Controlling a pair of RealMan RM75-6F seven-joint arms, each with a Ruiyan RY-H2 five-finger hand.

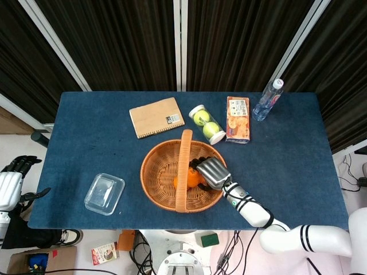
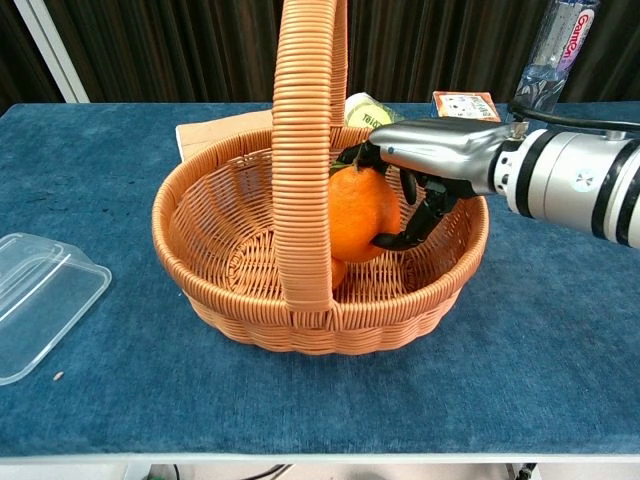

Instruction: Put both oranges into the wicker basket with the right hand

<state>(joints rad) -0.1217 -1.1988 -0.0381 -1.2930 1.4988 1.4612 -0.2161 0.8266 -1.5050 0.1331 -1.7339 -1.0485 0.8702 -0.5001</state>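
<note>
The wicker basket stands at the table's front middle, its tall handle arching across. My right hand reaches inside it and grips an orange low in the basket, just right of the handle. A second orange lies on the basket floor, mostly hidden behind the handle and the held fruit. My left hand hangs off the table's left front corner, holding nothing; its fingers look loosely curled.
A clear plastic box lies left of the basket. Behind the basket are a notebook, a tube of tennis balls, a snack box and a water bottle.
</note>
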